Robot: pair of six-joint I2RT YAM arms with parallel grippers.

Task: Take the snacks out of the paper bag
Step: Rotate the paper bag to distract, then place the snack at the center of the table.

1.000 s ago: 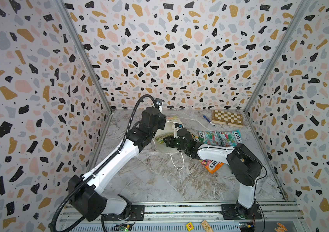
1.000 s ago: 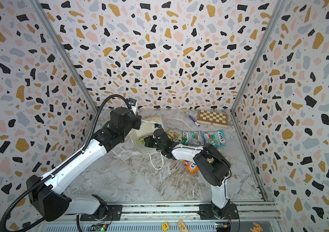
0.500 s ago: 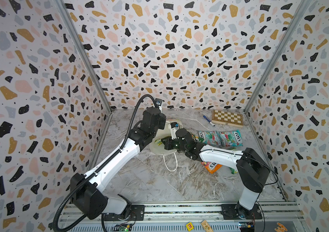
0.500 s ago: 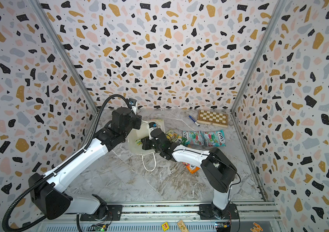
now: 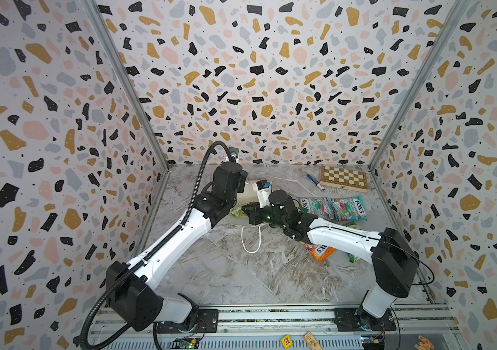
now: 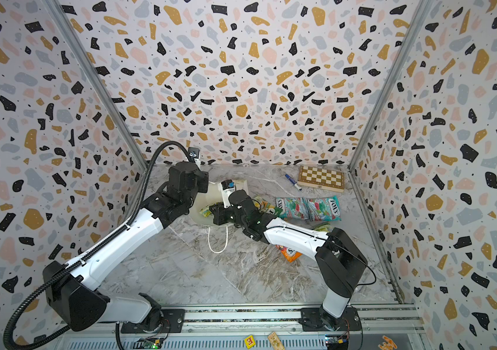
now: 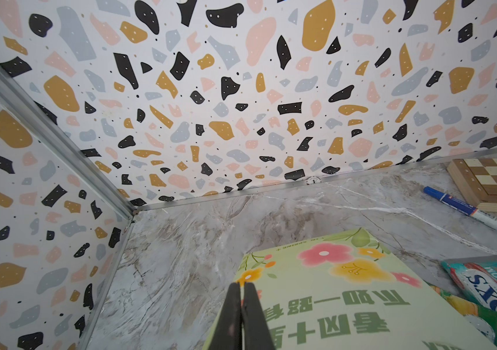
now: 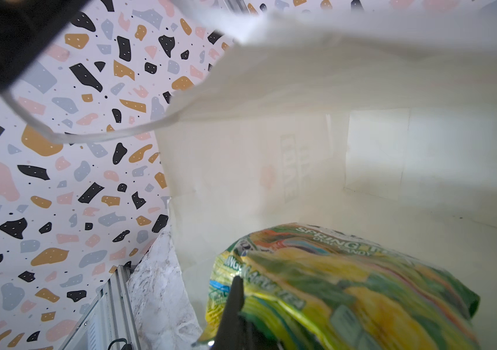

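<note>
- The snacks [image 5: 317, 207] are flat, glossy pouches. They are probably light, crinkly and slippery, so a pinch on a sealed edge or corner should hold better than one on the slick middle.
- In both top views, two teal-red pouches [image 5: 348, 209] lie side by side right of centre, clear of the bag. An orange-red pouch [image 5: 320, 253] lies at lower right, partly under the right arm. The paper bag [image 5: 242, 198] lies on its side at centre, with a cord handle [image 5: 251, 242] trailing toward the bottom of the frame.
- In a top view, the right gripper [image 6: 214, 212] sits at the bag's mouth, closed on a green-yellow pouch [image 6: 206, 210].
- Left wrist view: at bottom centre, the left gripper [image 7: 242, 295] has its jaws pressed together at the edge of the bag's printed wall. It seems to be pinching the thin, floppy paper.
- Right wrist view: the green-yellow pouch, at lower right, lies partly inside the bag, clamped near a corner. The bag's upper wall is lifted across the top of the frame.
</note>
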